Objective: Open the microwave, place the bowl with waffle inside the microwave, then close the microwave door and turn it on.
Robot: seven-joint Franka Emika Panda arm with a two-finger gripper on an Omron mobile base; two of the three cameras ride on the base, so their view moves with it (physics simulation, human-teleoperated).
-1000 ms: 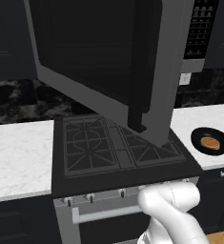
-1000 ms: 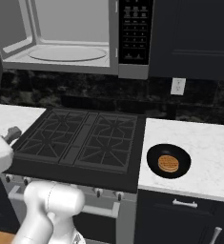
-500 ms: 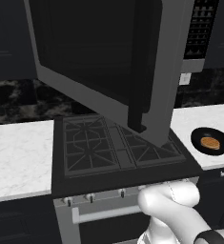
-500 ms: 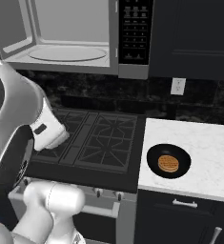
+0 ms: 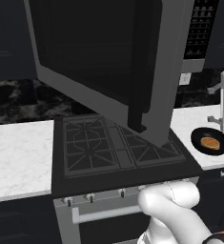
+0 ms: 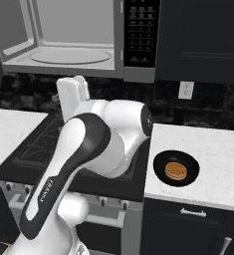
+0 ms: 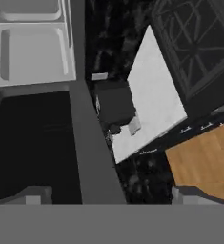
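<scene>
Arm swung up rightward, gripper [image 7: 106, 193] spread wide, empty, well apart from bowl [image 6: 176, 168] with waffle [image 6: 176, 171]

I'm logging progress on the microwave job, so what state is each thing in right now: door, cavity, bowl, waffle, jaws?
microwave door: swung wide open.
microwave: cavity exposed, nothing on its turntable.
bowl: upright on the white counter right of the stove, not yet moved.
waffle: lying flat inside the bowl.
gripper: jaws open, holding nothing.
stove: burners bare.
</scene>
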